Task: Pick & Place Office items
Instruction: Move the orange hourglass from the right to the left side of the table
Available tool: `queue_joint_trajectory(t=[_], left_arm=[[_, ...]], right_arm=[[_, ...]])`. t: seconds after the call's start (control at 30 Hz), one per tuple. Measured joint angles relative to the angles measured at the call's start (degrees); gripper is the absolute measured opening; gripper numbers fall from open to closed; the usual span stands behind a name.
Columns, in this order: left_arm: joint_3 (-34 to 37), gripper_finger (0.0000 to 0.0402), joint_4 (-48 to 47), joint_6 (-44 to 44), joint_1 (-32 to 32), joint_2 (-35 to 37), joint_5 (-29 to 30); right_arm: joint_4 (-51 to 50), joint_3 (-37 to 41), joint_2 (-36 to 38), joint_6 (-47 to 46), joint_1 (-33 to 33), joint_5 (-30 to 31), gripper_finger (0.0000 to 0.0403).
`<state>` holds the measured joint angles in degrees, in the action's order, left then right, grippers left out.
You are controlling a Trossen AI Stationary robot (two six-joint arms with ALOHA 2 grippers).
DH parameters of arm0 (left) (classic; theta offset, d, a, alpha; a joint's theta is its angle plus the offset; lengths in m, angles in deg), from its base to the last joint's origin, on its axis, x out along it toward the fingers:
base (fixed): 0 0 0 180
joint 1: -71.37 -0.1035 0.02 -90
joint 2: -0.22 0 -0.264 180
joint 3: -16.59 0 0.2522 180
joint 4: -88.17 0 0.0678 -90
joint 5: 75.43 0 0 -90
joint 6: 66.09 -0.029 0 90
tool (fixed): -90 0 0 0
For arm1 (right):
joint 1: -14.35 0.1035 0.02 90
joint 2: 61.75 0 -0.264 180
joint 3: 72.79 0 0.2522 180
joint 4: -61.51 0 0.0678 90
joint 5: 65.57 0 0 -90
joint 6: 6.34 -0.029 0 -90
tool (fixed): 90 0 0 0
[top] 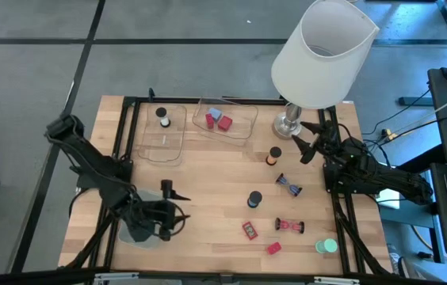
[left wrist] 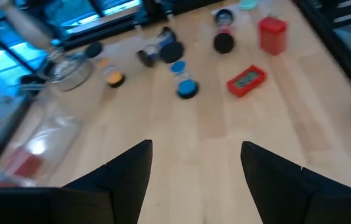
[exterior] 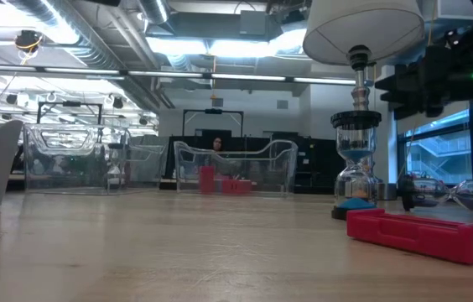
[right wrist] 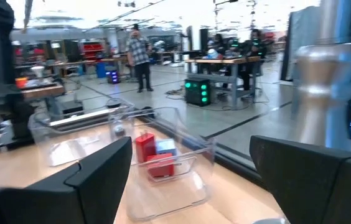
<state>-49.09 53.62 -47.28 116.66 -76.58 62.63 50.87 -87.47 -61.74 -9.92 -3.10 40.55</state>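
Note:
Small office items lie on the right half of the table: a flat red block (top: 250, 229), a red cube (top: 274, 248), a black and blue hourglass (top: 254, 199), a black and orange hourglass (top: 274, 156), two more hourglass-shaped pieces (top: 288, 186) (top: 289, 226) and a teal disc (top: 328, 246). Red and blue blocks (top: 217, 119) sit in a clear tray (top: 243, 127). A black and white hourglass (top: 164, 119) sits in a second clear tray (top: 162, 146). My left gripper (top: 177, 207) (left wrist: 194, 162) is open over bare wood, left of the items. My right gripper (top: 304, 141) (right wrist: 191, 174) is open beside the lamp base, facing the tray of blocks.
A big white lamp (top: 322, 51) stands on its metal base (top: 288, 123) at the far right, close to my right gripper. A pale green tray (top: 139, 234) lies under my left arm near the front edge. Bare wood stretches between the trays and the loose items.

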Motion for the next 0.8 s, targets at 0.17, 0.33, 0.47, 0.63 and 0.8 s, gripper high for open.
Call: queue_joint_trajectory(t=[0.17,0.33,0.47,0.63,0.8], left_arm=[[0.0,0.0242,-6.2,3.0,1.1,2.5,3.2],[0.0,0.0242,-9.6,3.6,1.2,4.9,3.8],[0.0,0.0242,-12.5,3.6,1.1,6.9,5.9],[0.0,0.0242,-15.5,3.8,1.1,9.1,9.2],[0.0,0.0242,-16.3,2.8,1.1,11.0,14.6]], right_arm=[[0.2,0.0,0.0,-2.4,0.0,1.0,0.0327],[0.1,0.0,0.0,-9.7,0.0,-0.3,0.0327],[0.1,0.0,0.0,-12.1,0.0,-0.6,0.0327],[0.1,0.0,0.0,-12.2,0.0,-0.6,0.0327],[0.1,0.0,0.0,-15.8,0.0,-0.7,0.0327]])
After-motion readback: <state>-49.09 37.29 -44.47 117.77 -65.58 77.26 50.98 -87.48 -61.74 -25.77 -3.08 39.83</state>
